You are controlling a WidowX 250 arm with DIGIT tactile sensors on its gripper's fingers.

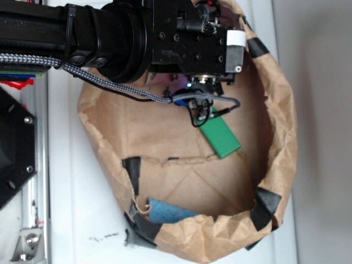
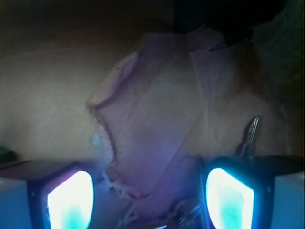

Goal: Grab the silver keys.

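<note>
Exterior view: a black robot arm (image 1: 110,38) is seen reaching from the left over a rolled-down brown paper bag (image 1: 286,137) patched with black tape (image 1: 267,206). The gripper is hidden beneath the arm's wrist, so its jaws cannot be judged here. A green block (image 1: 221,136) lies flat on the bag's floor, just below the wrist, its long axis slanting from upper left to lower right. A blue cloth (image 1: 168,212) is tucked against the near wall of the bag. The keys are not seen from this side.

Wrist view: the gripper (image 2: 150,200) is shown with its 2 glowing blue fingers (image 2: 71,200) spread apart above the bag's creased paper floor, lit pinkish. The silver keys (image 2: 250,136) are found at the lower right: 1 key stands out beside the right finger, its long axis near vertical and leaning slightly right, tip upward. More metal glints between the fingers at the bottom edge, too dim to be made out. Nothing is pinched between the jaws.
</note>
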